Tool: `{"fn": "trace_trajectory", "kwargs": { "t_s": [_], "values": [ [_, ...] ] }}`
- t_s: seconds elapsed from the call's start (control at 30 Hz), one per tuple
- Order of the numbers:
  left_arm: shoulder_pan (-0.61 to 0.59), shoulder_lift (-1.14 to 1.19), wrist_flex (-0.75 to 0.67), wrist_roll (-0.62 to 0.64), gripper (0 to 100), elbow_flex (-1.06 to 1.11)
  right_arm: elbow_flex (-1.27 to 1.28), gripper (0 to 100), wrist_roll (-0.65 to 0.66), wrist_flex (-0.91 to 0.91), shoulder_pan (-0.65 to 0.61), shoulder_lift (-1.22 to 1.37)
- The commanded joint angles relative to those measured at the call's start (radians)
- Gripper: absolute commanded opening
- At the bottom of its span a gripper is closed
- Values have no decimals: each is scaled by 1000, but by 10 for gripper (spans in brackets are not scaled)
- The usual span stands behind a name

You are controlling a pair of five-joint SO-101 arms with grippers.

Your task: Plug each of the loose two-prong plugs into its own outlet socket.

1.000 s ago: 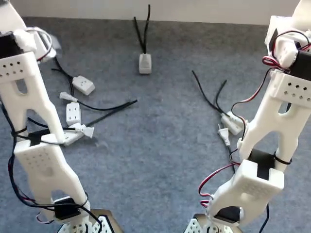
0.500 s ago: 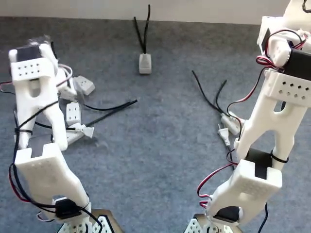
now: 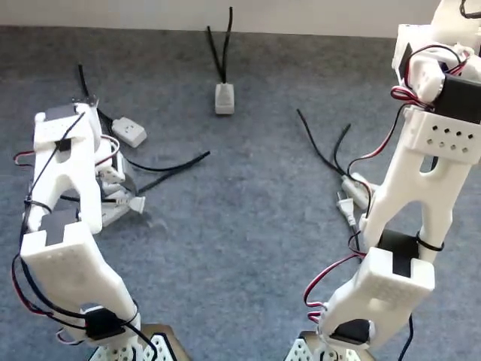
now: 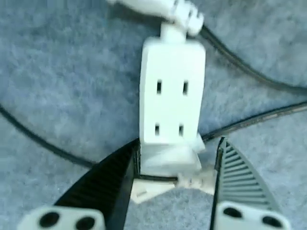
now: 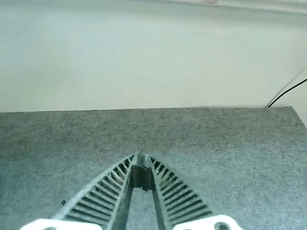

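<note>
Both fingers of the left gripper (image 4: 175,179) spread open astride the white rectangular plastic outlet block (image 4: 172,100); well apart from it, the right gripper (image 5: 142,176) is closed, empty.

Left of the middle socket block (image 3: 224,98), the left arm (image 3: 66,162) bends low over a loose plug (image 3: 134,203). Right of the block, a second plug (image 3: 346,208) lies by the right arm (image 3: 421,180).

Left gripper (image 4: 178,143) spread wide, lowered; right gripper (image 5: 142,163) closed, raised.
</note>
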Motion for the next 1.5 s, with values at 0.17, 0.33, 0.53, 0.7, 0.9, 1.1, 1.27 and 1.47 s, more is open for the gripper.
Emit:
{"fn": "trace_trajectory", "kwargs": {
  "t_s": [0.17,0.33,0.53,0.7,0.9,1.1,1.27,1.47],
  "values": [
    [-8,-58,-267,-103,255,105,-30,9,9,16,-12,-16],
    [-7,-56,-328,-117,255,105,-31,9,9,16,-12,-16],
    [-2,-25,-377,-118,109,114,-31,9,9,16,-12,-16],
    [-1,27,-376,-118,25,56,-31,9,9,16,-12,-16],
    [-1,-31,-210,-115,14,-74,-33,9,9,16,-12,-19],
    [7,-173,8,-115,14,-317,-35,9,9,16,-10,-19],
    [47,-268,106,-120,14,-449,-38,9,9,16,-5,-19],
    [170,-325,252,-189,14,-559,-38,9,9,18,-4,-19]
  ]
}}
